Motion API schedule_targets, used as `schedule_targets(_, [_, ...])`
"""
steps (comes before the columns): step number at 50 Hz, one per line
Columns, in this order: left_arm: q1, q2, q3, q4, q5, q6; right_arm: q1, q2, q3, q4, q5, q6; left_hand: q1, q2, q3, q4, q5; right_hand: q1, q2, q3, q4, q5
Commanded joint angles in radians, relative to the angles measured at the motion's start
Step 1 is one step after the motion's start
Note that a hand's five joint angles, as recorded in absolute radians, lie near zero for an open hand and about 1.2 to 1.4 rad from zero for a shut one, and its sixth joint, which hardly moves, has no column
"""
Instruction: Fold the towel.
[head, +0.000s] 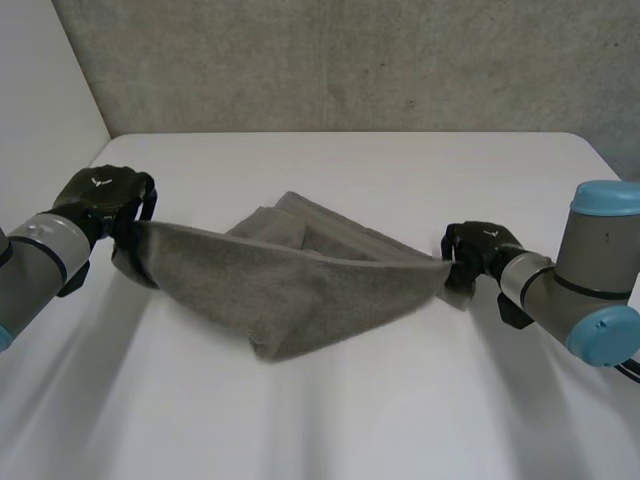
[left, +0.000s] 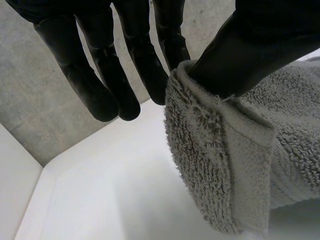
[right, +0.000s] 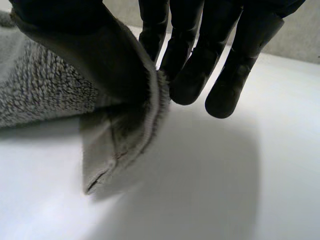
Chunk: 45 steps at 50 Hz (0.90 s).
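A grey towel (head: 290, 285) hangs stretched between my two hands, its middle sagging onto the white table (head: 330, 420) and a folded part lying behind. My left hand (head: 105, 200) pinches the towel's left corner (left: 220, 165) between thumb and a finger (left: 167, 70), lifted off the table. My right hand (head: 480, 252) pinches the right corner (right: 125, 135) between thumb and fingers (right: 187, 75), low over the table.
A grey wall (head: 350, 60) rises behind the table's far edge. Bare table surface lies in front of the towel and to both sides.
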Motion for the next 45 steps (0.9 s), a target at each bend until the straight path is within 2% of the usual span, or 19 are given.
schedule_targets(1, [-0.002, 0.074, 0.027, 0.027, 0.0, -0.053, -0.009, -0.189, -0.037, 0.009, -0.003, -0.006, -0.068, -0.119, -0.147, -0.128, -0.271, 0.054, 0.093, 0.063, 0.056, 0.052])
schedule_targets(5, [0.001, 0.143, 0.073, 0.027, 0.002, -0.131, -0.011, -0.335, -0.06, 0.017, -0.014, -0.04, -0.068, -0.119, -0.147, -0.128, -0.271, 0.054, 0.093, 0.063, 0.056, 0.052])
schedule_targets(7, [0.0, 0.189, 0.142, 0.015, 0.005, -0.227, -0.022, -0.465, -0.118, 0.076, -0.04, -0.087, -0.068, -0.119, -0.147, -0.128, -0.271, 0.054, 0.093, 0.063, 0.056, 0.052])
schedule_targets(9, [0.001, 0.206, 0.173, 0.006, 0.007, -0.261, -0.032, -0.502, -0.164, 0.13, -0.051, -0.109, -0.068, -0.119, -0.147, -0.128, -0.271, 0.054, 0.093, 0.063, 0.056, 0.052])
schedule_targets(13, [0.004, 0.238, 0.219, -0.02, 0.01, -0.289, -0.046, -0.506, -0.266, 0.241, -0.065, -0.169, -0.068, -0.119, -0.147, -0.128, -0.271, 0.054, 0.093, 0.063, 0.056, 0.052])
schedule_targets(15, [0.024, 0.261, 0.25, -0.046, 0.01, -0.289, -0.043, -0.501, -0.336, 0.354, -0.059, -0.32, -0.068, -0.119, -0.147, -0.128, -0.271, 0.054, 0.093, 0.063, 0.056, 0.052])
schedule_targets(16, [0.024, 0.261, 0.25, -0.046, 0.01, -0.289, -0.043, -0.501, -0.336, 0.354, -0.059, -0.32, -0.068, -0.119, -0.147, -0.128, -0.271, 0.054, 0.093, 0.063, 0.056, 0.052])
schedule_targets(18, [0.036, 0.248, 0.279, -0.083, 0.01, -0.288, -0.037, -0.492, -0.364, 0.421, -0.034, -0.502, -0.068, -0.119, -0.147, -0.128, -0.271, 0.054, 0.093, 0.063, 0.056, 0.052])
schedule_targets(21, [0.039, 0.234, 0.288, -0.106, 0.01, -0.286, -0.016, -0.451, -0.362, 0.434, 0.012, -0.63, -0.068, -0.119, -0.147, -0.128, -0.271, 0.054, 0.093, 0.063, 0.056, 0.052])
schedule_targets(24, [0.043, 0.162, 0.302, -0.137, 0.008, -0.271, 0.001, -0.43, -0.359, 0.434, 0.043, -0.676, -0.068, -0.119, -0.147, -0.128, -0.271, 0.054, 0.093, 0.063, 0.056, 0.052])
schedule_targets(27, [0.039, 0.093, 0.316, -0.169, -0.003, -0.185, 0.037, -0.383, -0.355, 0.438, 0.093, -0.752, -0.068, -0.119, -0.147, -0.128, -0.271, 0.054, 0.093, 0.063, 0.056, 0.052])
schedule_targets(29, [0.026, 0.019, 0.326, -0.178, -0.013, -0.066, 0.06, -0.322, -0.356, 0.432, 0.124, -0.835, -0.068, -0.119, -0.147, -0.128, -0.271, 0.054, 0.093, 0.063, 0.056, 0.052])
schedule_targets(32, [0.02, -0.016, 0.34, -0.177, -0.02, -0.016, 0.075, -0.291, -0.362, 0.428, 0.127, -0.877, -0.068, -0.119, -0.147, -0.128, -0.271, 0.054, 0.093, 0.063, 0.056, 0.052])
schedule_targets(34, [-0.008, -0.093, 0.39, -0.172, -0.039, 0.05, 0.112, -0.224, -0.399, 0.39, 0.138, -0.938, -0.068, -0.119, -0.147, -0.128, -0.271, 0.054, 0.093, 0.063, 0.056, 0.052])
schedule_targets(38, [-0.031, -0.167, 0.469, -0.137, -0.047, 0.074, 0.143, -0.139, -0.457, 0.305, 0.162, -0.982, -0.068, -0.119, -0.147, -0.128, -0.271, 0.054, 0.093, 0.063, 0.056, 0.052])
schedule_targets(41, [-0.042, -0.2, 0.535, -0.046, -0.05, 0.062, 0.155, -0.085, -0.54, 0.15, 0.187, -0.995, -0.068, -0.119, -0.147, -0.128, -0.271, 0.054, 0.093, 0.063, 0.056, 0.052])
schedule_targets(42, [-0.048, -0.197, 0.55, 0.046, -0.056, 0.05, 0.159, -0.082, -0.56, 0.018, 0.19, -0.982, -0.068, -0.119, -0.147, -0.128, -0.271, 0.054, 0.093, 0.063, 0.056, 0.052])
schedule_targets(43, [-0.048, -0.197, 0.55, 0.047, -0.056, 0.05, 0.159, -0.082, -0.56, 0.017, 0.19, -0.982, -0.068, -0.119, -0.147, -0.128, -0.271, 0.054, 0.093, 0.063, 0.056, 0.052])
schedule_targets(45, [-0.069, -0.159, 0.503, 0.371, -0.069, -0.034, 0.164, -0.099, -0.504, -0.36, 0.184, -0.928, -0.068, -0.119, -0.147, -0.128, -0.271, 0.054, 0.093, 0.063, 0.056, 0.052])
